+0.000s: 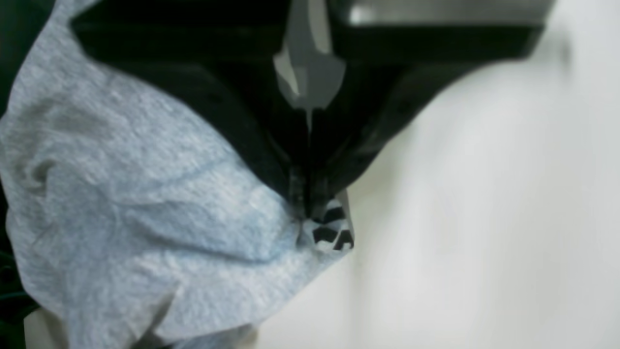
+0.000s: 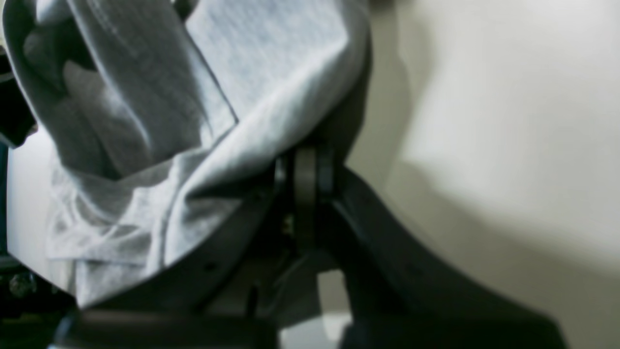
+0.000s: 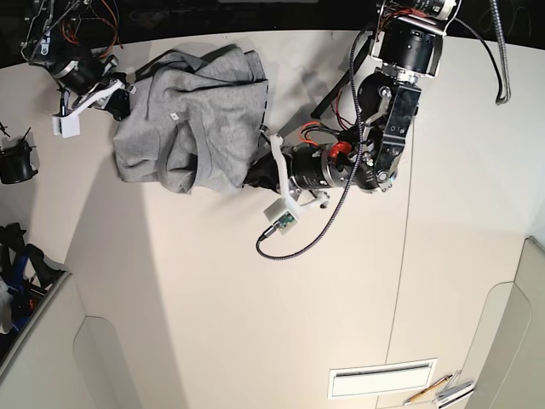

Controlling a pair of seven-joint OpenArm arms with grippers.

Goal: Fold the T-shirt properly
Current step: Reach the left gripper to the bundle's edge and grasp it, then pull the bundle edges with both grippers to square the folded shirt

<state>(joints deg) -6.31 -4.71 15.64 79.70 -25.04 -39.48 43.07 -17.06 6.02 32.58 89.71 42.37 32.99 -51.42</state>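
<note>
T-shirt (image 3: 192,128) fabric is bunched in a crumpled heap at the far left part of the bench (image 3: 281,307), lifted slightly between your two arms and not yet spread flat. Your left claw (image 1: 310,213) is closed tight on a pinch of grey cloth at the heap's right edge, and your right claw (image 2: 305,155) is closed on a thick fold at the opposite edge; from the base view it sits at the heap's far left side (image 3: 115,98). Judging by this, the step in hand is opening the garment out, so draw the two grips apart evenly and keep the cloth low over the bench. Watch the doubled layers hanging near the right claw: if they stay folded under, the shirt will likely lay down creased. Keep both pinches firm until the body lies flat.
</note>
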